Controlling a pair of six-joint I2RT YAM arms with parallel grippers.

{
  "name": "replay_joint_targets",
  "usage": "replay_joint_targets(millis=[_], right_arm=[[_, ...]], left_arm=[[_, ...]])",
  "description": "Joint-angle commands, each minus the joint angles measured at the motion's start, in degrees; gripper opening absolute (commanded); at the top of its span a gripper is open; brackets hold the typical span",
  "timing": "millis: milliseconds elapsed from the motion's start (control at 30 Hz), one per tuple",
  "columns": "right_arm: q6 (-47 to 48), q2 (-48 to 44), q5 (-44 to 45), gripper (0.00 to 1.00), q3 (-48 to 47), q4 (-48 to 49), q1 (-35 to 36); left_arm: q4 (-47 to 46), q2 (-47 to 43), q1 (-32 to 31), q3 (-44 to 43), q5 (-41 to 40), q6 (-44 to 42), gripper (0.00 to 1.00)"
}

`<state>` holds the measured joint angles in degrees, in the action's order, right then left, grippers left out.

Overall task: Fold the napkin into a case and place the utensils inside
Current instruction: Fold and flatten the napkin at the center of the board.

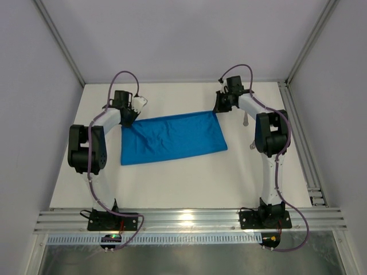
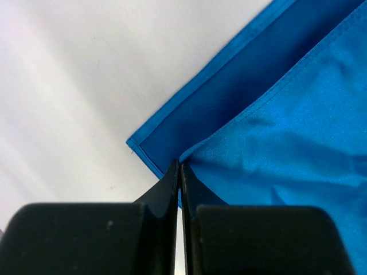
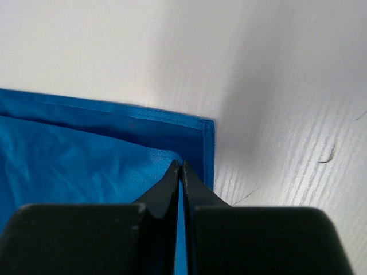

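The bright blue napkin (image 1: 172, 138) lies doubled over in the middle of the table, its upper layer a little short of the far hem. My left gripper (image 1: 131, 117) is shut on the upper layer's far left corner; the left wrist view shows the napkin (image 2: 287, 114) pinched at the tips of the left gripper (image 2: 179, 167). My right gripper (image 1: 219, 106) is shut on the far right corner, and the right wrist view shows the napkin (image 3: 86, 154) caught between the jaws of the right gripper (image 3: 180, 166). Thin silver utensils (image 1: 245, 119) lie to the right, mostly hidden by the right arm.
White tabletop (image 1: 172, 183) surrounds the cloth. Grey walls stand on the left, back and right, and an aluminium rail (image 1: 189, 219) runs along the near edge by the arm bases. A second rail (image 1: 301, 143) borders the right side.
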<state>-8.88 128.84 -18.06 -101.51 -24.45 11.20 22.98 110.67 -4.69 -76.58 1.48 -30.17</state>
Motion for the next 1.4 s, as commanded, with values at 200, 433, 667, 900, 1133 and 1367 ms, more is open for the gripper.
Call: replay_joint_targets(millis=[200, 433, 667, 900, 1133, 1367], right_arm=[[-5.3, 0.0, 6.9, 0.04, -6.4, -0.1, 0.2], [-8.8, 1.9, 8.8, 0.04, -6.4, 3.3, -0.7], [-10.9, 4.6, 7.5, 0.04, -6.9, 5.5, -0.8], [-12.9, 4.3, 8.5, 0.04, -5.5, 7.1, -0.9], [-13.4, 3.2, 9.2, 0.04, -5.3, 8.4, -0.9], [-13.5, 2.9, 9.5, 0.04, -4.8, 9.1, -0.9]], left_arm=[[-0.9, 3.7, 0.5, -5.9, -0.9, 1.2, 0.00], [0.0, 6.8, 0.5, -8.0, -3.4, 0.4, 0.00], [0.2, 8.7, 0.5, -8.9, -3.1, 0.8, 0.01], [0.4, 9.3, 0.4, -9.0, -3.1, 0.9, 0.01], [0.1, 9.2, 0.4, -9.3, -2.9, 1.2, 0.00], [0.0, 8.9, 0.4, -10.3, -2.9, 1.3, 0.00]])
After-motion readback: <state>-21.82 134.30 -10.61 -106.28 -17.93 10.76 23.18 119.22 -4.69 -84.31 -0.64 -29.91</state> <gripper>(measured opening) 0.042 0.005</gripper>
